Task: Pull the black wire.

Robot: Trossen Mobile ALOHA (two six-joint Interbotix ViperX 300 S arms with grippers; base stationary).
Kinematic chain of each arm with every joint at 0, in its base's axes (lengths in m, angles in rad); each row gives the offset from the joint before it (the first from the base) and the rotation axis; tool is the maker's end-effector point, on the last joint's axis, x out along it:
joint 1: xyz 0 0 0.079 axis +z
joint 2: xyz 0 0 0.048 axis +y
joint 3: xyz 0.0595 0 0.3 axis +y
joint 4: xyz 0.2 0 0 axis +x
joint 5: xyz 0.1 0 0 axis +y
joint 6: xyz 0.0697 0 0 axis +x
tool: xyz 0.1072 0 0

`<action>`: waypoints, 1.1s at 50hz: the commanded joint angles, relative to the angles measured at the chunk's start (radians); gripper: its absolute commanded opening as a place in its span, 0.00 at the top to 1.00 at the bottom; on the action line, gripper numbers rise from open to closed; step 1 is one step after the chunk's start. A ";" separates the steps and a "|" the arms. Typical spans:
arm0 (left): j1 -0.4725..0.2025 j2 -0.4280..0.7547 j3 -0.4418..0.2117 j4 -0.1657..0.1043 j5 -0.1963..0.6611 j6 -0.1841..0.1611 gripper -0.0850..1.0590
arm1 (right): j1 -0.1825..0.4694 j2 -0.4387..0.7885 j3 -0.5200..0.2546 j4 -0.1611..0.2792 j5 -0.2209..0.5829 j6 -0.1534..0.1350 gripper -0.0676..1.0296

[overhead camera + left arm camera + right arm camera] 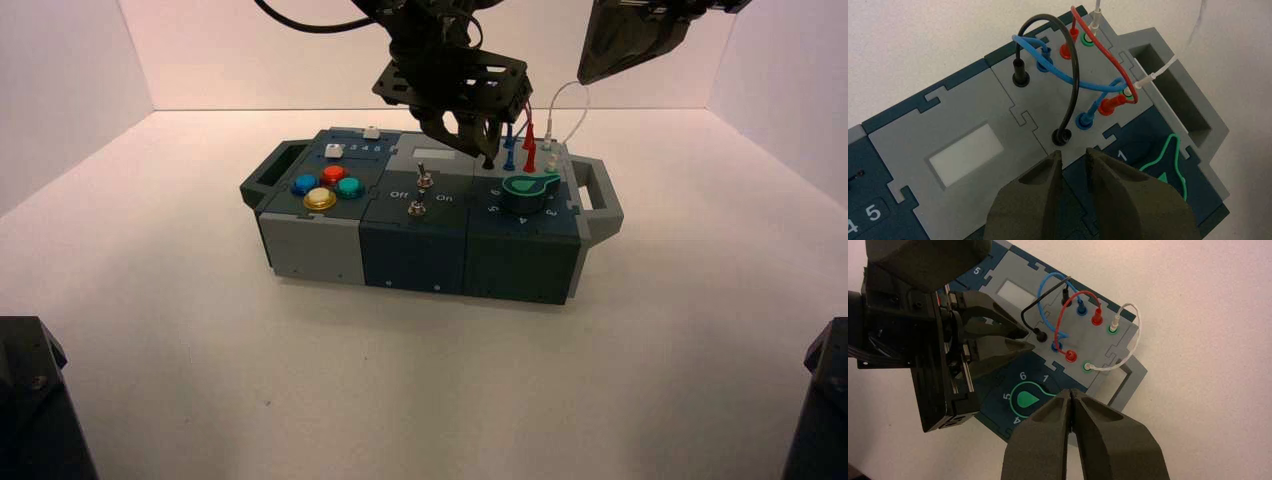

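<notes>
- Nearest the left wrist camera, the left end effector (1072,156) hangs over the grey jack panel (1048,107), its two dark fingers slightly apart with a narrow gap between the tips.
- Just beyond those tips sits the near plug of the black wire (1071,75); the fingers have not closed on it and no contact is visible.
- Black wire arches up from that near plug to a second black plug (1020,75) seated in the far row of jacks; both ends are still seated.
- Beside it, the blue wire (1068,77) and the red wire (1103,52) loop between their own jacks, and a white wire (1153,76) runs next to the box's grey handle (1173,85).
- High view: the left end effector (487,150) is lowered over the rear right part of the box (420,215), behind the green knob (528,190).
- Right end effector (1070,394) is held above the knob side of the box, fingers pressed together, holding nothing.
- Box stands on the white bench (420,380).
</notes>
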 commanded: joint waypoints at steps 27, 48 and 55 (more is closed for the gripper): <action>-0.005 0.003 -0.072 0.003 -0.009 0.012 0.68 | 0.006 -0.009 -0.032 0.003 -0.009 -0.002 0.96; -0.003 0.029 -0.074 0.002 -0.002 0.015 0.71 | 0.005 -0.012 -0.032 0.003 -0.009 -0.002 0.96; -0.005 0.025 -0.072 0.003 -0.003 0.017 0.75 | 0.005 -0.014 -0.032 0.003 -0.009 -0.002 0.96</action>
